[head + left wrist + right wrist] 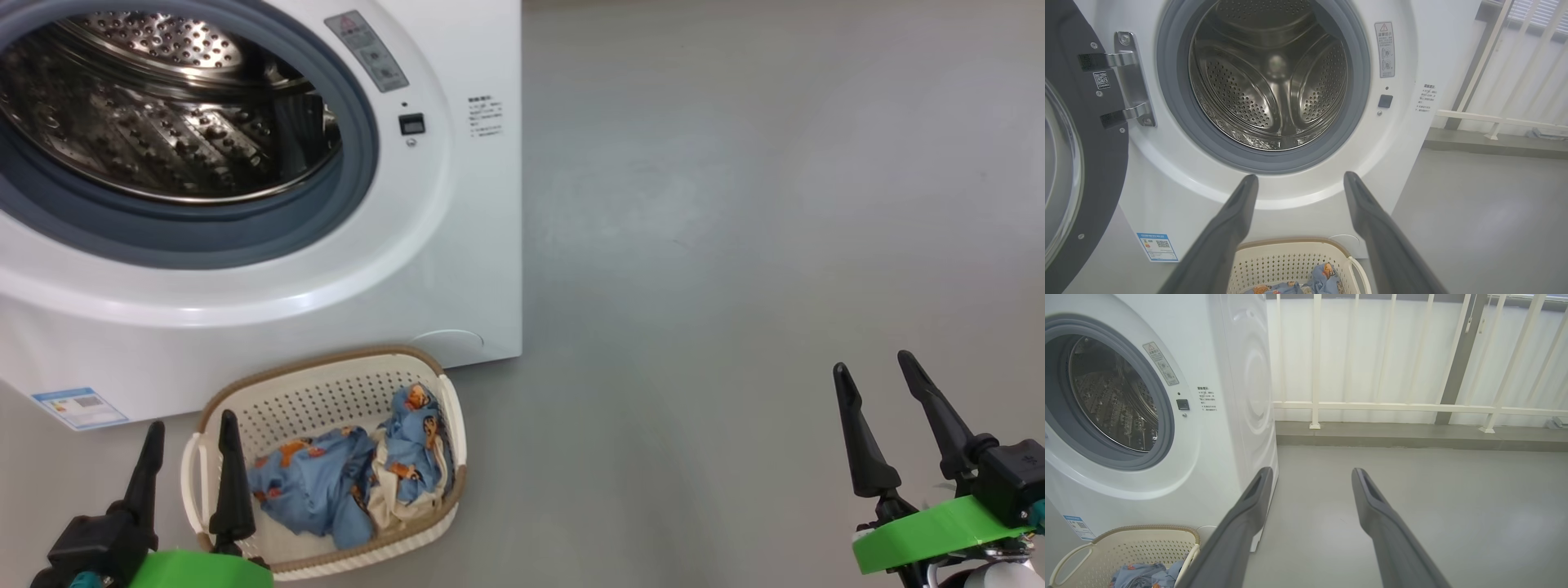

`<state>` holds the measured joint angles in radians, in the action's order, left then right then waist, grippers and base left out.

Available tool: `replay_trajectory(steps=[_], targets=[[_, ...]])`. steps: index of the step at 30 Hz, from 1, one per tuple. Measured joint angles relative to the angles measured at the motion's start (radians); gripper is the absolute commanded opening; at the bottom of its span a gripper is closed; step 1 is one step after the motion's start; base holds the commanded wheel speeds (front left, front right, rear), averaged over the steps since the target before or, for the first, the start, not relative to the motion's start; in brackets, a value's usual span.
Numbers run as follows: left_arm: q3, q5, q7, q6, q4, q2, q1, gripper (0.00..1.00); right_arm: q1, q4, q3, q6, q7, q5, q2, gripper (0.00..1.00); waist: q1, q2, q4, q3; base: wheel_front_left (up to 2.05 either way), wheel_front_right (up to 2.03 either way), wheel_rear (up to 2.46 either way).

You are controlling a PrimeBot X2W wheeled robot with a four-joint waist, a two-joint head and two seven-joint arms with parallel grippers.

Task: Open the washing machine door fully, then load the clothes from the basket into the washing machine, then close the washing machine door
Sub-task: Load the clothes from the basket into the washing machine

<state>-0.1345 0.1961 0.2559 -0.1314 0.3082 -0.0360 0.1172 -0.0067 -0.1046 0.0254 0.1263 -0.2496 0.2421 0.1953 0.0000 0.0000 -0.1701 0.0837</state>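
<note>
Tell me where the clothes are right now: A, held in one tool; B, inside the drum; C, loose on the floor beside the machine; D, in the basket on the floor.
D: the clothes lie in the basket in front of the washing machine, whose drum shows bare steel.

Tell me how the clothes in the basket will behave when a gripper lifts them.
Probably floppy: the clothes lie crumpled and folded in the basket, so a pinch would likely leave fabric dangling. Likely light, being thin cloth. The blue and cream pieces are bunched together, so one lift may drag up another.
</note>
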Motion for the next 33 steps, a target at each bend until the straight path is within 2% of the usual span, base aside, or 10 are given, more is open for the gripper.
replay_trajectory(steps=[10, 23, 33], targets=[[0.003, -0.005, 0.000, 0.000, -0.001, -0.003, 0.003, 1.00, -0.001, 0.002, 0.000, 0.000, 0.000, 0.000, -0.007, 1.00, 0.0001, 0.0000, 0.004, 0.014, 0.71, -1.10, 0.40], [0.025, -0.016, 0.000, 0.000, 0.002, -0.003, 0.008, 1.00, -0.010, 0.002, 0.000, 0.000, 0.000, 0.000, -0.012, 1.00, 0.0001, 0.0000, 0.018, 0.048, 0.03, -0.03, 0.00], [0.030, -0.023, 0.000, 0.000, 0.054, -0.002, 0.032, 1.00, -0.035, 0.005, 0.004, 0.000, 0.000, 0.002, -0.020, 1.00, 0.0000, 0.0001, 0.009, 0.078, 0.00, 0.00, 0.00]])
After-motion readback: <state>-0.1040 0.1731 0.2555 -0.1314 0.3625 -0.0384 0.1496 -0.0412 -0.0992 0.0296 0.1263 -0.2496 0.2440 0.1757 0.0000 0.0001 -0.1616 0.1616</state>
